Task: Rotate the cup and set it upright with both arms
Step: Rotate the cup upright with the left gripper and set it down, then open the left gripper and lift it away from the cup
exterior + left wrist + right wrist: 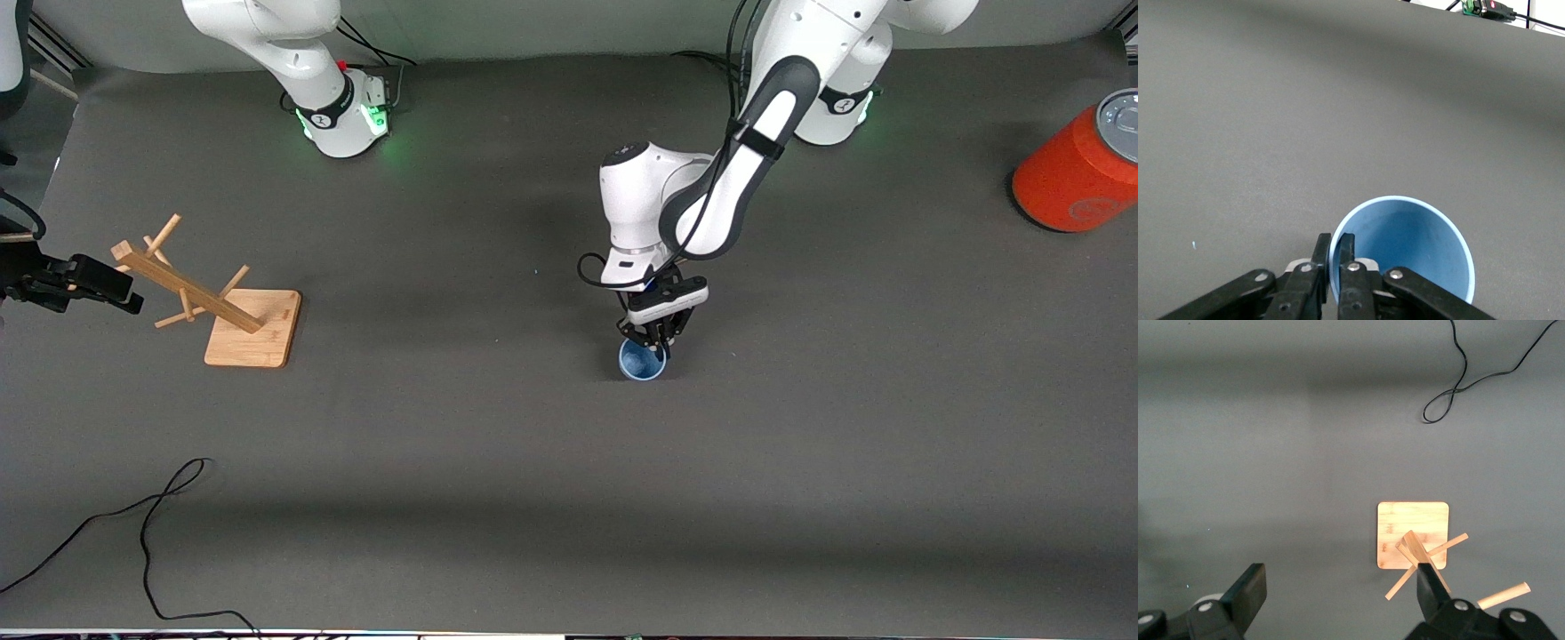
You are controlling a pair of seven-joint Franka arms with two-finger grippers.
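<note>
The light-blue cup [642, 361] sits on the grey table near its middle, with its open mouth showing to the front camera. In the left wrist view I look into the cup [1411, 247]. My left gripper [653, 342] [1335, 241] is shut on the cup's rim wall, with one finger [1346, 248] inside and the other outside. My right gripper [89, 283] [1338, 587] is open and empty. It waits above the table at the right arm's end, beside the wooden peg rack.
The wooden peg rack [222, 307] [1413, 537] stands on its square base toward the right arm's end. A large orange cylinder with a grey lid [1080, 169] lies at the left arm's end. A black cable [151, 524] [1471, 380] trails along the table's front edge.
</note>
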